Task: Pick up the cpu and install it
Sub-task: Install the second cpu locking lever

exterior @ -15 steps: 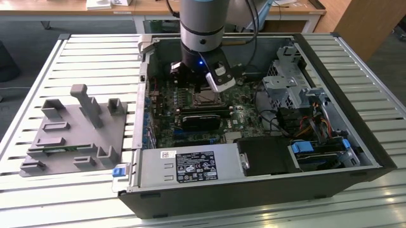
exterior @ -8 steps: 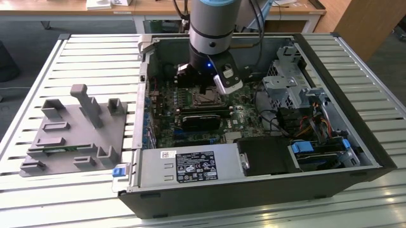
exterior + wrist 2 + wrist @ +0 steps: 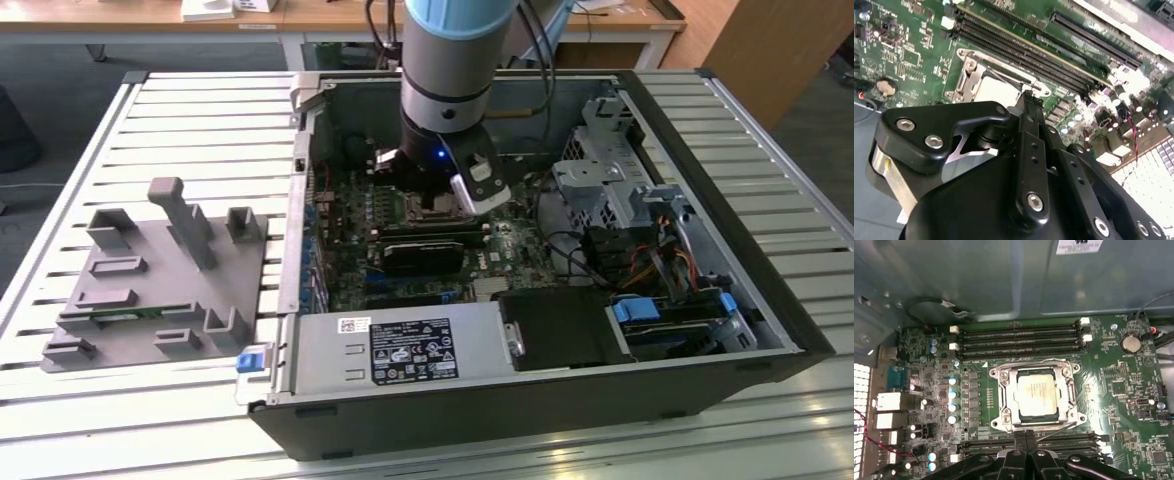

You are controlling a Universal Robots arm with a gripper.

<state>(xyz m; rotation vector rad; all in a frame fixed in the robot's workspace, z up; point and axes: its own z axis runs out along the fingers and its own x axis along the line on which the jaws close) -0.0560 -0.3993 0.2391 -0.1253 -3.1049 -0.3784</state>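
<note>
While the cpu (image 3: 1037, 394) lies flat inside its socket frame (image 3: 1004, 375) on the green motherboard (image 3: 1124, 385), its pale metal top is fully visible in the first wrist view — nothing is covering it. In the second wrist view a part of the same plate (image 3: 996, 90) shows just beyond the black fingers. The gripper (image 3: 1026, 436) has its two fingertips pressed together, holding nothing, and it sits just beside the socket's edge, near one bank of the long black memory slots (image 3: 1019, 337). In the exterior view the arm (image 3: 454, 70) reaches down into the open computer case (image 3: 747, 300) — the case lies on a slatted table (image 3: 200, 110), and a grey holder tray (image 3: 147, 290) stands at the exterior view's left.
</note>
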